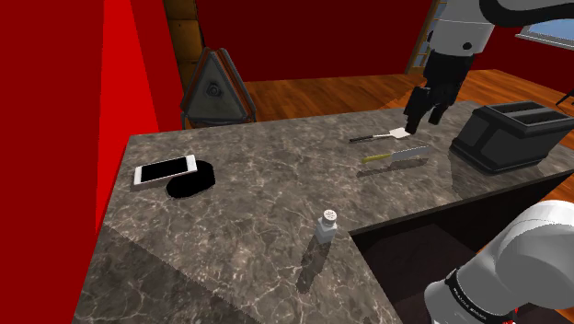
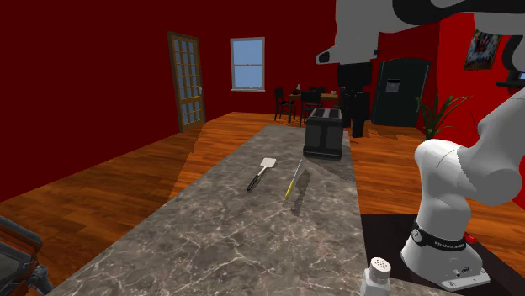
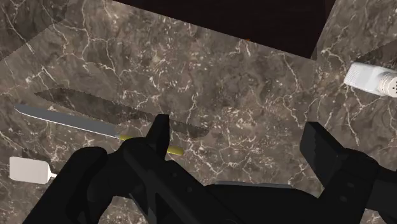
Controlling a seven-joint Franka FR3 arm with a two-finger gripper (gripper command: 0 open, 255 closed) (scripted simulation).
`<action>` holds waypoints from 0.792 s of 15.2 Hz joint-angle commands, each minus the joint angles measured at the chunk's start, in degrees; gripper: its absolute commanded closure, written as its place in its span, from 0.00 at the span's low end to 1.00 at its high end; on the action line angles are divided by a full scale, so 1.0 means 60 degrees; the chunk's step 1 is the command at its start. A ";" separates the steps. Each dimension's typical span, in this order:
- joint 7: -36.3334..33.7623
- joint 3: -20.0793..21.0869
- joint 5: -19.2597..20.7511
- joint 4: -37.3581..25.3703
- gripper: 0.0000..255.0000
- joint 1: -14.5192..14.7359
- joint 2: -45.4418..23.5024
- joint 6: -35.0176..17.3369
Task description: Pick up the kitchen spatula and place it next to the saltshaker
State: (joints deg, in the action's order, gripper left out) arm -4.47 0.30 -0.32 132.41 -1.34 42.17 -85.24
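In the shoulder view, far left of the toaster (image 1: 510, 136), a white phone (image 1: 166, 169) lay just beside a flat black object (image 1: 191, 180) on the marbled counter (image 1: 239, 230), and the saltshaker (image 1: 327, 224) stood nearer the toaster, at the counter's front edge. The spatula (image 1: 386, 136) lay flat a little left of the toaster, alongside a yellow-handled knife (image 1: 396, 156). The pincer (image 1: 425, 112) hovered above them, fingers spread around nothing; the lettering on the arm's base (image 2: 439, 243) was too small to read.
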 commanded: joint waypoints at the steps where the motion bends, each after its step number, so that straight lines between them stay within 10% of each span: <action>1: 0.0000 0.0000 0.0000 0.0000 0.00 0.0000 0.0000 0.0000; 12: 0.5557 -0.2952 0.1945 0.1091 0.00 0.0325 -0.0461 -0.2127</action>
State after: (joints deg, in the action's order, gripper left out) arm 25.46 -15.63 10.45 139.24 0.21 40.91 -96.34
